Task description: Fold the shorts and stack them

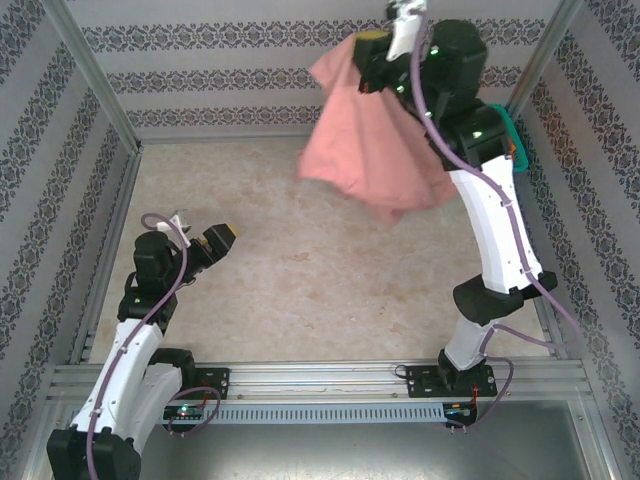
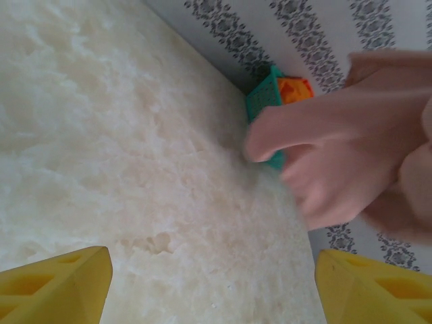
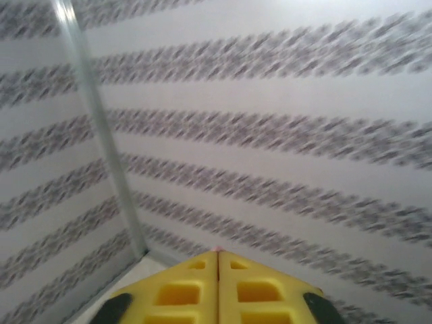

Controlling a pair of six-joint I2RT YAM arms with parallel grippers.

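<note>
The right hand (image 1: 378, 45) is held high over the counter's (image 1: 300, 290) far middle, clenched on the dusty pink shorts (image 1: 370, 150), which hang above the far edge. The left hand (image 1: 203, 230) is held low by the left edge, fingers (image 2: 57, 287) spread; bare counter is seen between.

Top external: fixed, high behind the arm bases, looking down over the whole table (image 1: 300, 270). Left wrist: low, close over the table, facing the far right corner; shared with top view: pink shorts (image 2: 337, 155), teal basket (image 2: 264, 101). Right wrist: raised, facing the patterned wall (image 3: 270, 135), blurred.
</note>
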